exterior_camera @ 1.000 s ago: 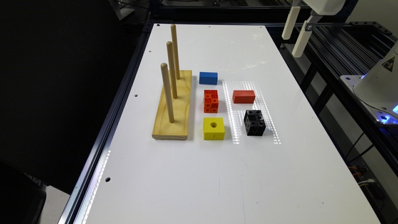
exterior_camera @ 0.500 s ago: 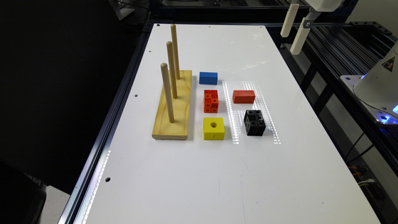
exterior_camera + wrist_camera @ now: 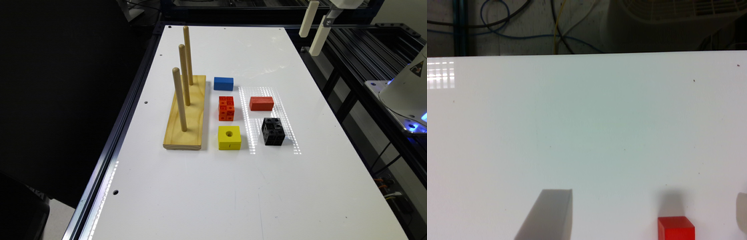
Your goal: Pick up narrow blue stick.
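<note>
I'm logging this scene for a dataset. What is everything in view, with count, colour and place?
table: one, white, under everything.
wooden peg stand: one, pale wood with three upright pegs, on the exterior view's left of the blocks.
narrow blue stick: one, blue, farthest block in the column beside the stand.
holed red block: one, red-orange, behind the yellow block.
yellow block: one, yellow with a top hole, nearest in that column.
red plain block: one, red, right of the holed red block.
black block: one, black, right of the yellow block.
gripper: one, white, above the table's far right edge.
</note>
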